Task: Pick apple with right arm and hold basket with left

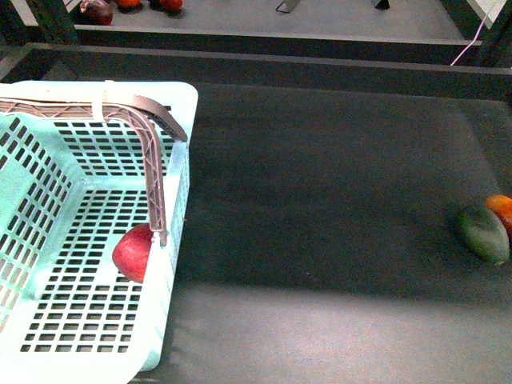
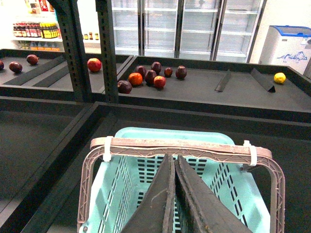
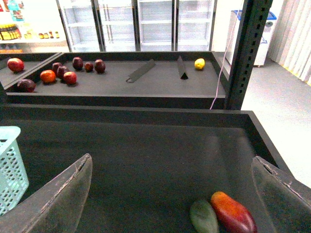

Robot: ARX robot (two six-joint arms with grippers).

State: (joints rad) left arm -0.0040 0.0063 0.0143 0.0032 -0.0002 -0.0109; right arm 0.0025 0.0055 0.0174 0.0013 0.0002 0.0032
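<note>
**A:** Where is the apple sitting?

**B:** Inside the basket, on its slotted floor, hard against the wall that faces the open tray, right under the foot of the brown handle. It is round, so there is no long axis to line up with.

**A:** And which way does it lie from the fingers?

**B:** Neither gripper shows in the front view. The right gripper looks over the dark tray floor with only a corner of the basket at the edge of its picture, so I judge the apple lies off to the basket side of it, well apart. The left gripper hangs above the basket, near the handle, so the left arm is the nearer one, though the task gives the apple to the right.

**A:** How do the fingers stand?

**B:** The right ones are spread wide, with nothing between them. The left ones are pressed together, tip to tip, gripping nothing that I can see.

**A:** Counts?

**B:** One apple in the basket, one basket with one handle. Away from the basket, at the tray's far side edge, one green fruit touching one orange-red fruit. On the shelf beyond, a cluster of dark and red fruit and a single yellow fruit; I cannot count the cluster surely.
</note>
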